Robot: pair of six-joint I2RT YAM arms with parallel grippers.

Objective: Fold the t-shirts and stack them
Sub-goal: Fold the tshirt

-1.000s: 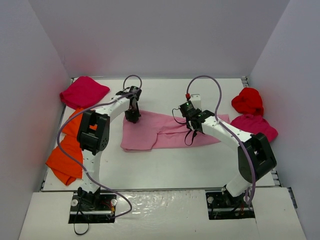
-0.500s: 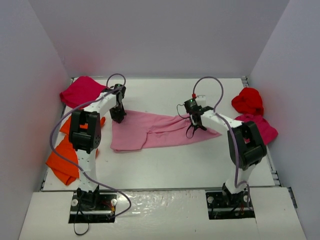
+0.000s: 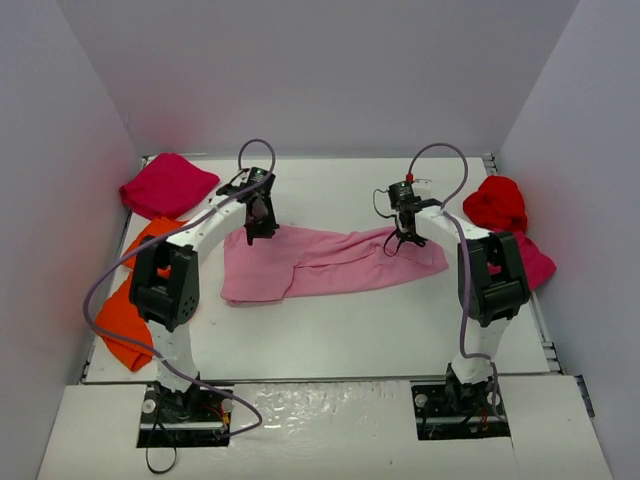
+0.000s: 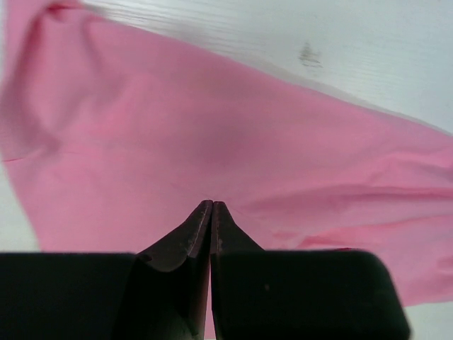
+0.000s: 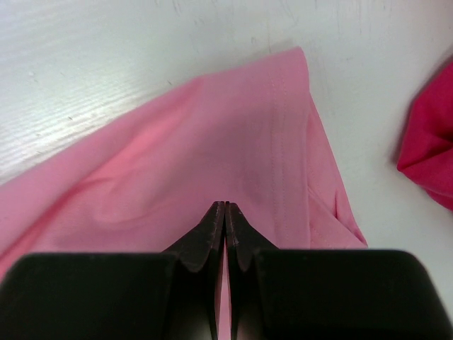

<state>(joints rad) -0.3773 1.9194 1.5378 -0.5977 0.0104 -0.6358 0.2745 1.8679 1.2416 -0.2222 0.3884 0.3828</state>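
T-shirt (image 3: 320, 262), light pink, lies stretched wide, creased.

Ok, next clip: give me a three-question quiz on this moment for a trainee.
1. True or false: the left gripper and the right gripper are each shut on the pink shirt.
2. Which colour is the shirt in the far left corner of the table? A orange, B crimson, C pink.
3. How many shirts lie right of the right gripper in the overhead view?
Key: 1 false. 2 B, the corner crimson shirt. 3 two: the red shirt and the second crimson shirt.
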